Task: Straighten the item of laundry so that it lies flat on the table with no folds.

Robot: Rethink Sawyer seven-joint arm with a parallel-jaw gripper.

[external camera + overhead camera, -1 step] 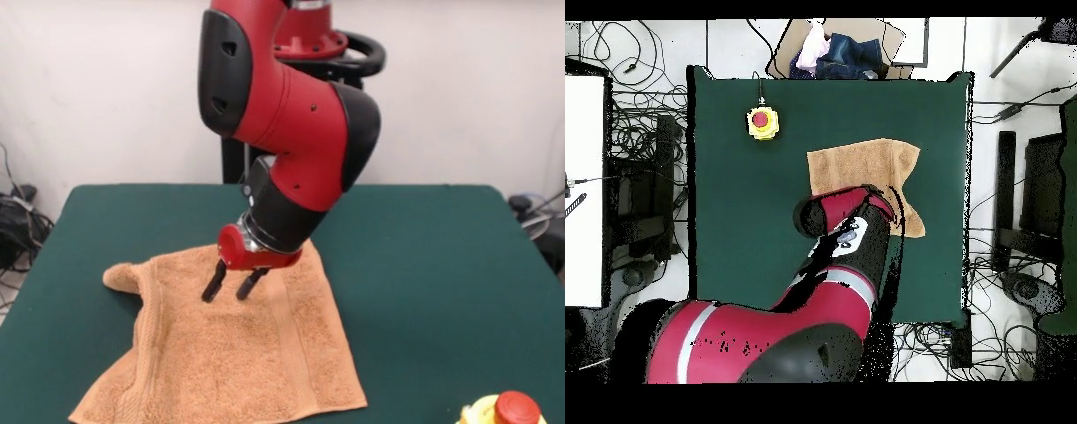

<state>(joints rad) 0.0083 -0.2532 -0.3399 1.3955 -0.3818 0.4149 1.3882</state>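
At the near edge of the table (424, 265), toward its near right corner in the front view, I see a yellow box with a red button (505, 410), well apart from the work. Just left of it lies the towel (265, 362); its near hem lies well in from the table's near edge, and the near right corner looks flat, with the woven band running cleanly up the right side. Further in, the left side is not flat: a fold ridge runs up it, and the far left corner (124, 276) is bunched and curled over toward the table's left edge. From overhead the cloth's outline is irregular on one side, which agrees.

Above the far half of the towel hangs my tool (234, 284), its two dark fingers (213, 284) spread apart and gripping nothing. The tips point down at the cloth; I cannot tell whether they touch it or hover just clear.

My judgement: I am mid-task, between grasps, with the flattening only partly done. The next move calls for shifting the tool over to the curled far left corner, pinching a single layer there, and drawing it outward and away from the towel's centre without dragging the already flat side.
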